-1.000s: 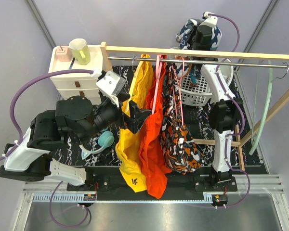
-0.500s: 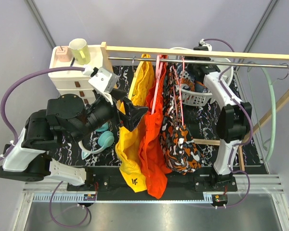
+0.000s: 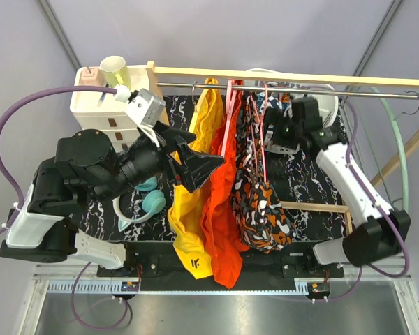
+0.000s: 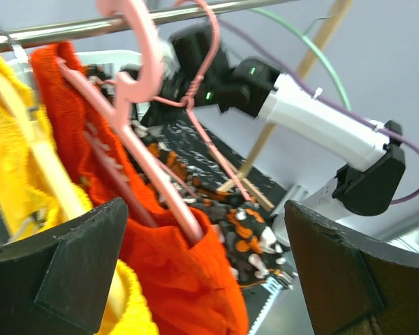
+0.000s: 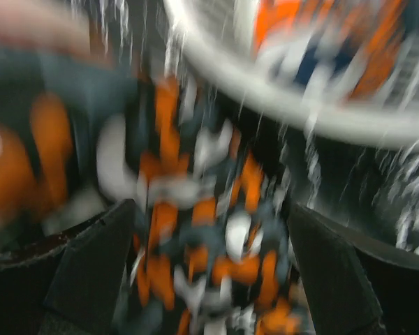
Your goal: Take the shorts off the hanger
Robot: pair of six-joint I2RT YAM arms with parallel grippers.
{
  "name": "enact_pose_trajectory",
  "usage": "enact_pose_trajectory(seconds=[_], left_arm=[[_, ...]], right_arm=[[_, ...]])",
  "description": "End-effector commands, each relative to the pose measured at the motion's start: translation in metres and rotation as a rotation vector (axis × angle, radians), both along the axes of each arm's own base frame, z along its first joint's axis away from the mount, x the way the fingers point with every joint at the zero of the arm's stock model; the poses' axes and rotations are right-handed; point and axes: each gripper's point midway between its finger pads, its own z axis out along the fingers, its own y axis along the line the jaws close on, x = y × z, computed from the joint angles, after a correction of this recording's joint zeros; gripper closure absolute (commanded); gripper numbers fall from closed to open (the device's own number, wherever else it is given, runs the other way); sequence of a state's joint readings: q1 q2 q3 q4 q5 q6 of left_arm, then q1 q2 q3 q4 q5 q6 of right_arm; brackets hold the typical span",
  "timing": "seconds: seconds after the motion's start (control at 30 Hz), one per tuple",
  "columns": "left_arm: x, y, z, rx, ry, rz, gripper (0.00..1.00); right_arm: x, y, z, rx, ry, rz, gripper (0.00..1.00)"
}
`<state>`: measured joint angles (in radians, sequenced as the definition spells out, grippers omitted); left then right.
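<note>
Black-and-white arms (image 3: 349, 183), purple cables (image 3: 38, 105), black wedge fingers (image 4: 77, 258)

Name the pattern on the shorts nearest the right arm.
The shorts: dark grey with orange and white blotches; top view.

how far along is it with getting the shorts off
Done: one blue-and-orange pair lies in the white basket. In hand: the open right gripper faces the grey patterned shorts, nothing gripped. To do: that pair hangs on its hanger. The left gripper is open too.

Yellow shorts (image 3: 188, 209), orange-red shorts (image 3: 220, 223), dark grey shorts (image 3: 262, 209) blotched orange and white, pink hanger (image 4: 131, 89), black white-veined desk (image 3: 293, 183), pale green mug (image 3: 115, 70).
</note>
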<state>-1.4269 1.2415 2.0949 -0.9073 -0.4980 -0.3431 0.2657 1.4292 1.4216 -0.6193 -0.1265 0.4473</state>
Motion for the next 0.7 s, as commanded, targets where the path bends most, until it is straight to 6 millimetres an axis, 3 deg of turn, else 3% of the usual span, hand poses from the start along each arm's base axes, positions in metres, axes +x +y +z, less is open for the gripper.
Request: enact_pose_trajectory(seconds=[0.0, 0.03, 0.1, 0.17, 0.3, 0.37, 0.57, 0.67], left_arm=[[-0.019, -0.019, 0.024, -0.118, 0.039, -0.12, 0.04], [-0.021, -0.021, 0.024, -0.12, 0.045, -0.129, 0.04], [-0.026, -0.03, 0.023, -0.123, 0.063, -0.16, 0.04], [-0.03, -0.035, 0.022, -0.129, 0.083, -0.186, 0.04], [-0.036, -0.052, 0.014, -0.116, 0.122, -0.222, 0.06], [-0.037, -0.056, 0.012, -0.118, 0.141, -0.226, 0.08], [-0.035, -0.066, 0.014, -0.125, 0.153, -0.221, 0.13], [-0.032, -0.067, 0.016, -0.128, 0.148, -0.207, 0.15]], right_arm=[[-0.084, 0.026, -0.003, 0.091, 0.073, 0.13, 0.02], [-0.099, 0.025, -0.016, 0.095, 0.11, 0.126, 0.02], [-0.124, 0.023, -0.006, 0.158, 0.1, 0.109, 0.03], [-0.147, 0.022, -0.014, 0.192, 0.15, 0.097, 0.05], [-0.187, 0.015, 0.005, 0.223, 0.114, 0.141, 0.1], [-0.2, 0.012, 0.021, 0.213, 0.054, 0.191, 0.11], [-0.235, 0.019, 0.071, 0.251, -0.087, 0.382, 0.36], [-0.231, 0.008, 0.082, 0.239, -0.142, 0.313, 0.37]])
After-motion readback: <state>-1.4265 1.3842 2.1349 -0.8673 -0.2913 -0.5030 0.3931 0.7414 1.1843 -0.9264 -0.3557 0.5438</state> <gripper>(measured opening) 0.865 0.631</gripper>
